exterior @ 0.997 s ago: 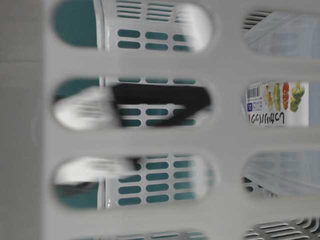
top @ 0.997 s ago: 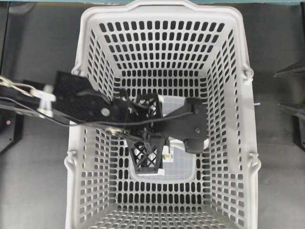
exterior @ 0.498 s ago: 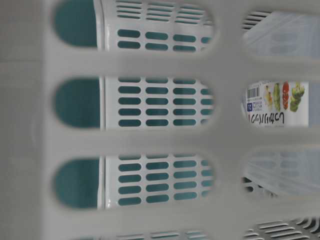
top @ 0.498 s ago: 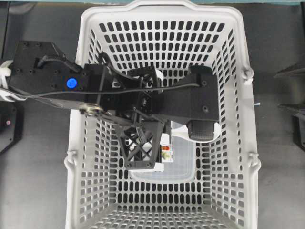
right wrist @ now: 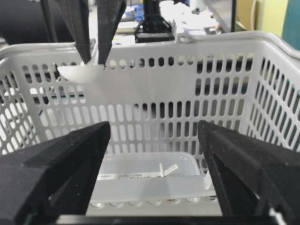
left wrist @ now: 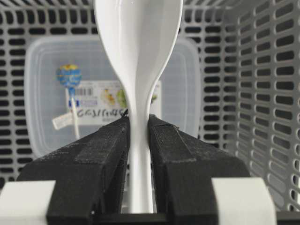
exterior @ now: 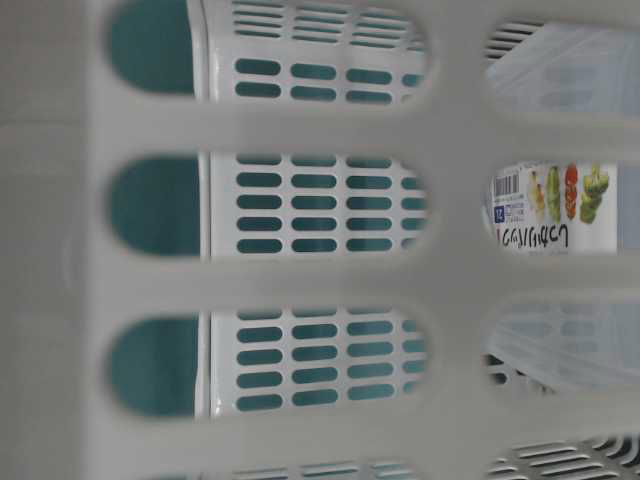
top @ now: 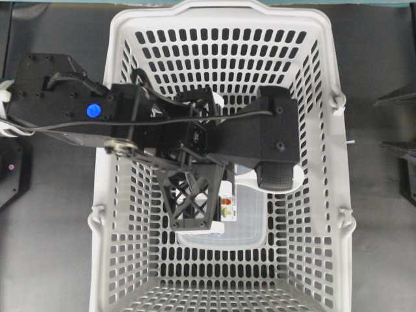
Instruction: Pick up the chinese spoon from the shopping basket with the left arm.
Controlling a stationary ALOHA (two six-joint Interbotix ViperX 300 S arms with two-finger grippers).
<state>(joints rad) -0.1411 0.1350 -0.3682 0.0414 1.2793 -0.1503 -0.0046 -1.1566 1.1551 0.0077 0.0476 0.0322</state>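
Chinese spoon, clenched in the left gripper, partly hides under the arm overhead; right gripper gapes released.

The left arm extends from the left edge of the overhead view toward the centre, its wrist bent so that the left gripper points downward. The jaws stand nearly together, clamped on the handle of the chinese spoon, one lattice-patterned finger showing in the overhead view. The right gripper is level, seen best from its own wrist camera, with both jaws spread wide apart and nothing between them
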